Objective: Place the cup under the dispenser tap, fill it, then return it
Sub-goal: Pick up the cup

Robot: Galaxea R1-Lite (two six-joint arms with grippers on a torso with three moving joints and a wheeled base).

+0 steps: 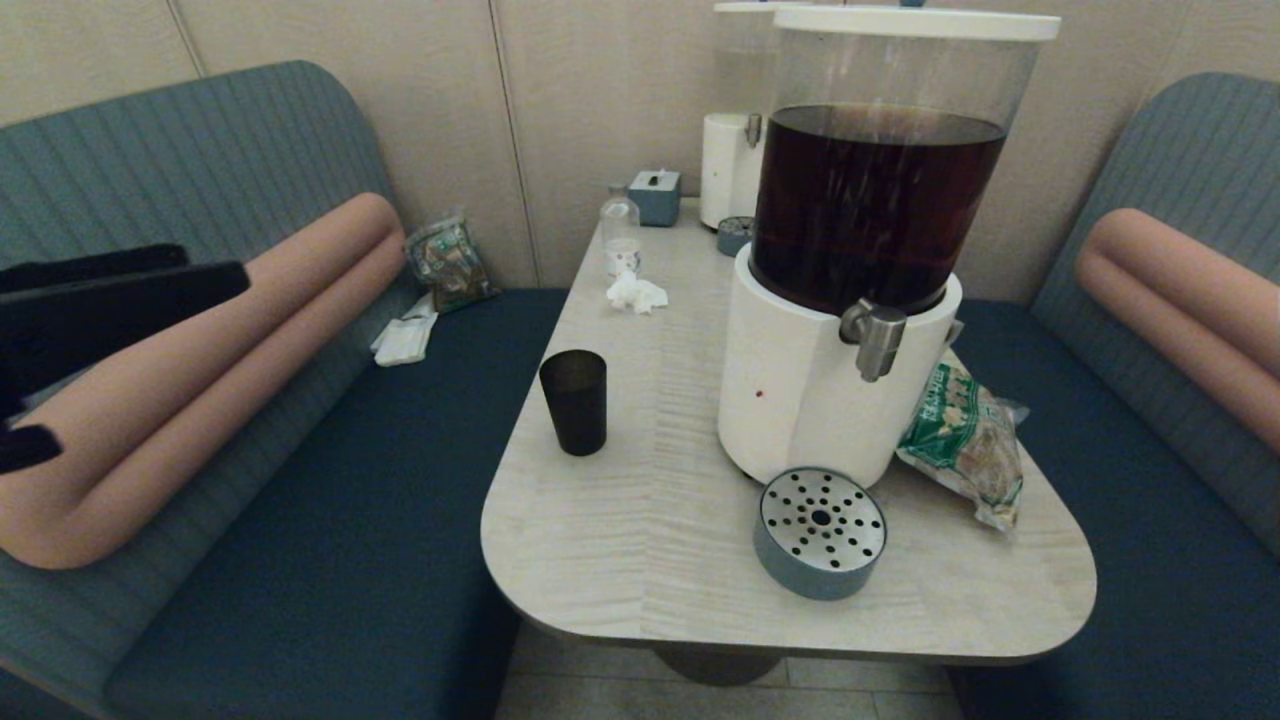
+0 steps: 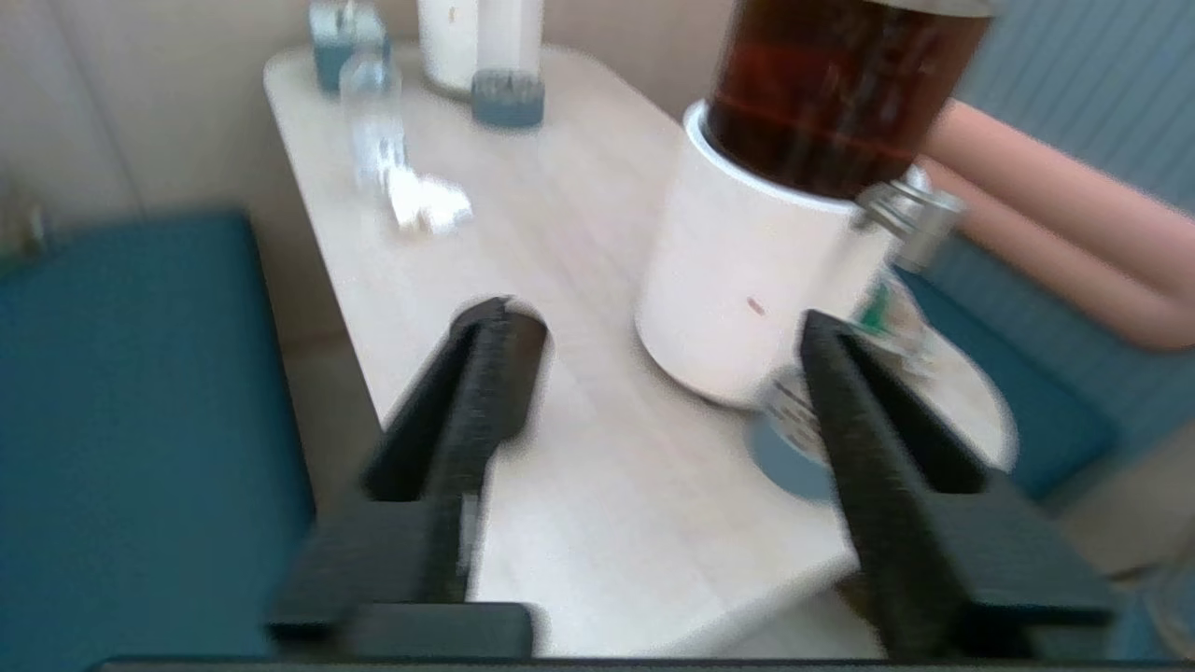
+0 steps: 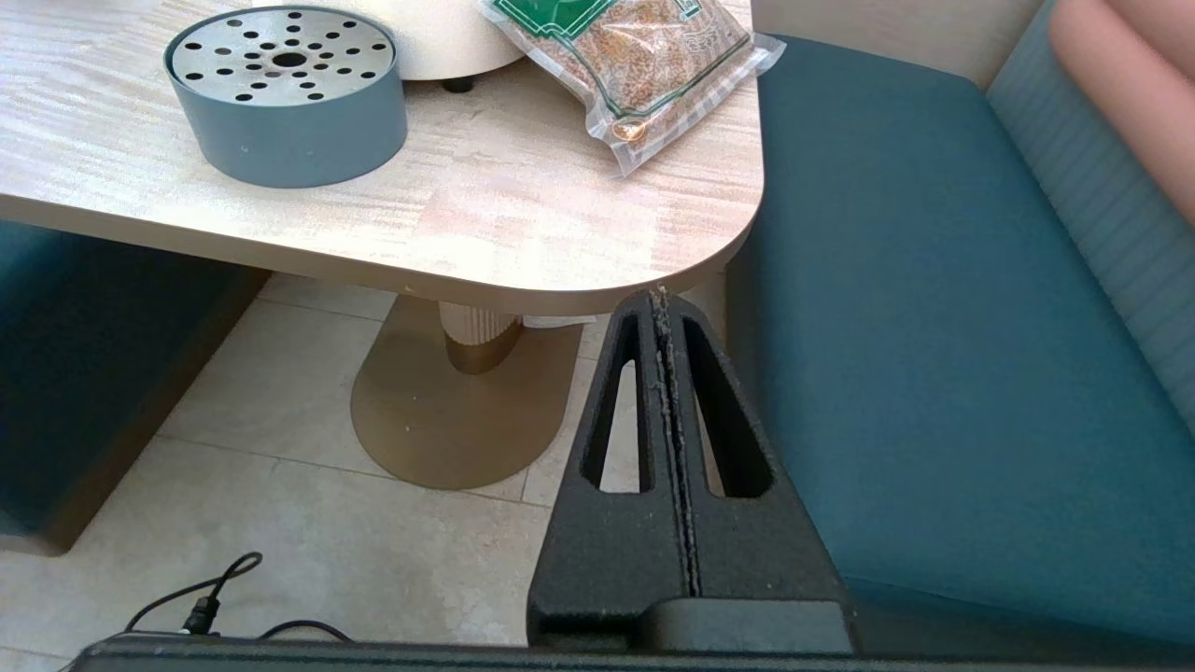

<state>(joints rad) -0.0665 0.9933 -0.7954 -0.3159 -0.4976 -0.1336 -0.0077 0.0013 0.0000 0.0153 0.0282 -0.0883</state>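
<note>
The black cup [image 1: 573, 402] stands upright on the table's left side, well left of the dispenser's white base [image 1: 800, 390]. The steel dispenser tap [image 1: 873, 340] points down from that base, under the tank of dark brown liquid. A round grey perforated drip tray [image 1: 820, 530] sits in front of the base, a little left of the tap. My left gripper [image 1: 215, 265] hovers open over the left bench, far from the cup. In the left wrist view the left gripper [image 2: 653, 317] is empty, and the cup [image 2: 530, 359] peeks from behind one finger. My right gripper [image 3: 661, 301] is shut and empty, low by the table's near right corner.
A green seed packet [image 1: 965, 440] lies right of the dispenser. A clear bottle [image 1: 620, 230], crumpled tissue [image 1: 637, 293], a small blue box [image 1: 655, 195] and a second white dispenser [image 1: 735, 170] stand at the back. Blue benches with pink bolsters [image 1: 230, 370] flank the table.
</note>
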